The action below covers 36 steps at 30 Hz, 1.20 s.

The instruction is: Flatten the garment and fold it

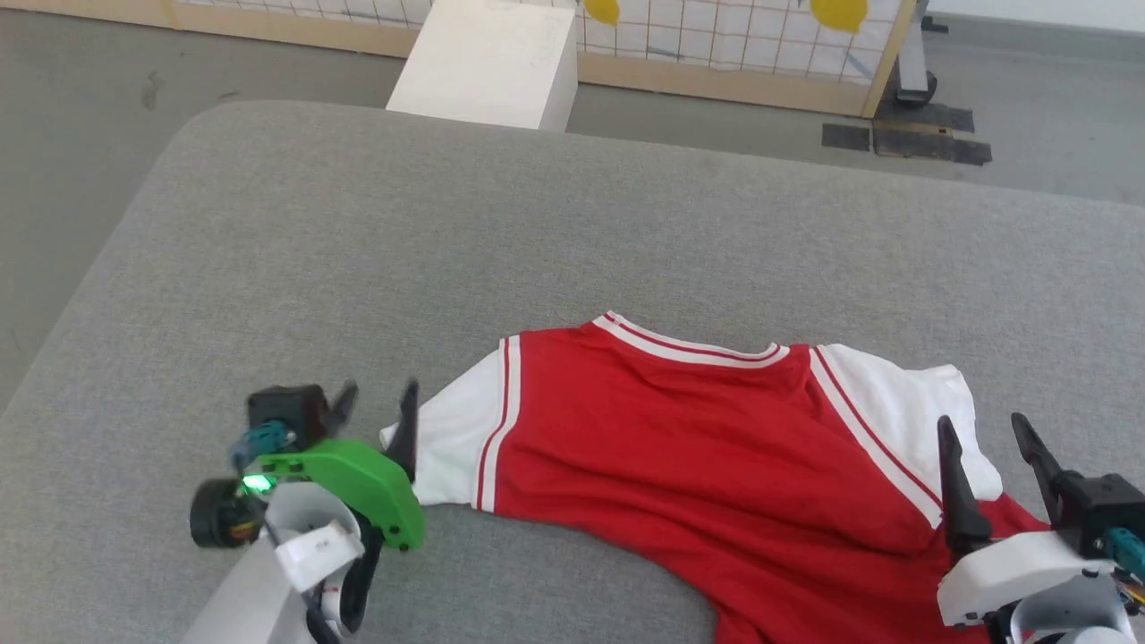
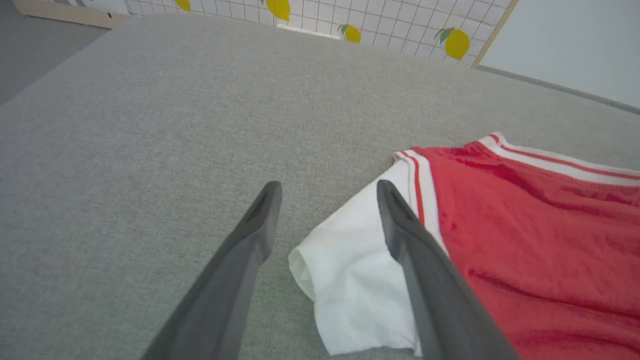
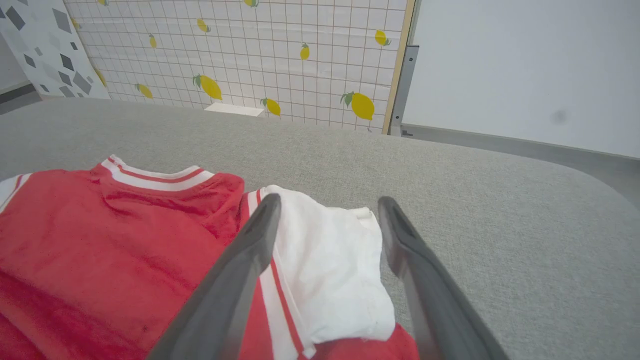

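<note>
Shirt (image 1: 680,429) lies on the padded table (image 1: 358,268), collar (image 1: 689,344) at its far side. Left gripper (image 1: 380,390) is just left of the shirt, beside the left sleeve (image 1: 452,438) end. Right gripper (image 1: 981,422) is at the shirt's right, over the right sleeve (image 1: 903,402). Box (image 1: 487,58) stands on the floor (image 1: 72,134) behind the shirt, past the table's far edge. Gridded panel (image 1: 716,36) stands behind the box.
</note>
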Tool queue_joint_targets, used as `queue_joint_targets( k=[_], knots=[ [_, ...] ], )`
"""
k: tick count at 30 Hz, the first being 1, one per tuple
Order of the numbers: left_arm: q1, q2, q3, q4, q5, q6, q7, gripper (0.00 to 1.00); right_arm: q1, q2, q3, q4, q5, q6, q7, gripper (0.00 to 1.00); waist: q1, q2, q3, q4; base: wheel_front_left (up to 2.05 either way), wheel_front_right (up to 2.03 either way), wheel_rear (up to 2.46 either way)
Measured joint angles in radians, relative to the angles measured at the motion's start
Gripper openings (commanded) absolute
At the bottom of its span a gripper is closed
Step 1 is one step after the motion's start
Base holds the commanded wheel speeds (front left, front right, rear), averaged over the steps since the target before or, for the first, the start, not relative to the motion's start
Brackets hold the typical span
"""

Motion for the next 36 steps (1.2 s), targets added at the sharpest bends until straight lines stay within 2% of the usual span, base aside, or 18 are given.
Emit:
queue_joint_targets(
  k=[2,4,6,8,12,14,18,25,33,34,35,36],
  knots=[
    [-0.001,-0.001,0.016,-0.019,0.019,0.0,-0.095,1.0,-0.005,-0.01,0.005,-0.012,0.0,0.0,0.029,1.0,0.0,0.0,-0.005,0.006,0.0,0.0,0.0],
    [-0.001,0.0,0.029,-0.028,0.053,0.008,-0.198,1.0,-0.025,-0.047,0.023,-0.016,-0.001,0.0,0.094,1.0,0.0,0.0,-0.007,0.012,0.0,0.0,0.0],
    [-0.001,0.0,0.041,-0.04,0.099,0.018,-0.235,1.0,-0.055,-0.086,0.03,-0.013,0.013,0.0,0.172,1.0,0.0,0.0,-0.005,0.018,0.0,0.0,0.0],
    [0.0,-0.004,0.066,-0.071,0.147,0.02,-0.243,1.0,-0.091,-0.125,0.043,-0.012,0.054,0.0,0.26,1.0,0.0,0.0,0.0,0.025,0.0,0.0,0.0],
    [0.022,-0.055,0.16,-0.221,0.26,-0.003,-0.247,1.0,-0.172,-0.219,0.078,0.005,0.132,0.0,0.493,1.0,0.0,0.0,0.019,0.043,0.0,0.0,0.0],
    [0.058,-0.082,0.2,-0.26,0.307,-0.022,-0.247,1.0,-0.212,-0.272,0.096,0.026,0.164,0.0,0.605,1.0,0.0,0.0,0.032,0.054,0.0,0.0,0.0],
    [0.102,-0.128,0.222,-0.273,0.384,-0.075,-0.247,1.0,-0.286,-0.335,0.125,0.08,0.205,0.0,0.755,1.0,0.0,0.0,0.057,0.081,0.0,0.0,0.0],
    [0.111,-0.206,0.273,-0.256,0.413,-0.151,-0.247,1.0,-0.378,-0.356,0.097,0.212,0.18,0.0,0.898,1.0,0.0,0.0,0.104,0.135,0.0,0.0,0.0],
    [0.111,-0.243,0.325,-0.239,0.442,-0.193,-0.247,1.0,-0.418,-0.355,0.113,0.284,0.158,-0.001,0.911,1.0,0.0,0.0,0.148,0.185,0.0,0.0,0.0],
    [0.111,-0.244,0.331,-0.238,0.442,-0.198,-0.247,1.0,-0.421,-0.356,0.116,0.287,0.158,-0.001,0.909,0.83,0.0,0.0,0.152,0.188,0.0,0.0,0.0],
    [0.11,-0.246,0.336,-0.236,0.442,-0.199,-0.247,1.0,-0.425,-0.355,0.119,0.292,0.158,-0.001,0.901,0.0,0.0,0.0,0.155,0.191,0.0,0.0,0.0],
    [0.109,-0.247,0.34,-0.235,0.442,-0.2,-0.247,1.0,-0.427,-0.355,0.124,0.296,0.159,-0.001,0.9,0.0,0.0,0.0,0.157,0.193,0.0,0.0,0.0]
  ],
)
